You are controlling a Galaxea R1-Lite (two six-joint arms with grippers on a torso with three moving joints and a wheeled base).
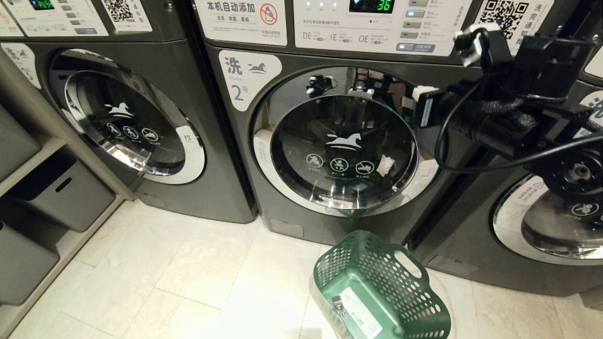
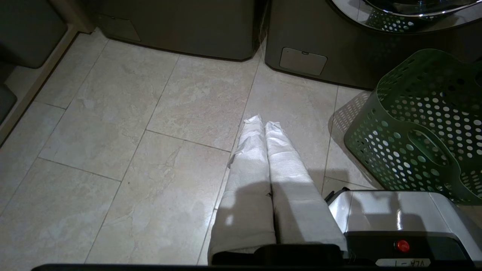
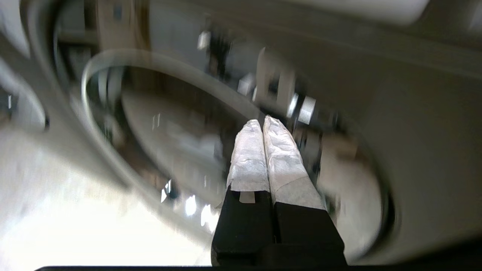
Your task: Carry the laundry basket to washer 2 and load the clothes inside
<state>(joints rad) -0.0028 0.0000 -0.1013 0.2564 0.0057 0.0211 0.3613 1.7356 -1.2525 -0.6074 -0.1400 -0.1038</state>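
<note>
Washer 2 stands dead centre, its round door shut, a white horse logo on the dark glass and the "2" label at about ten o'clock from the door. The panel display above it glows green. Reflections crowd the glass; whether any clothes lie behind it I cannot tell.

The basket sits on the tiled floor at about five o'clock from the door, close to the washer's foot. It is upright, its mouth open upward and the white sticker showing inside on its bottom. One cut-out handle shows on the upper side. No clothes can be seen inside it from here.

The right arm is raised at three o'clock of the door, reaching in from the right edge with cables looping under it. Its tool has both white-wrapped fingers pressed together, holding nothing, pointed at the door's chrome rim and glass.

The left tool hangs low over the floor tiles, its fingers likewise pressed together and empty. The basket lies off to its side, beyond a corner of the robot's silver base.

A second washer stands at nine o'clock, another at three o'clock, and grey bins sit on shelves at the far left.
</note>
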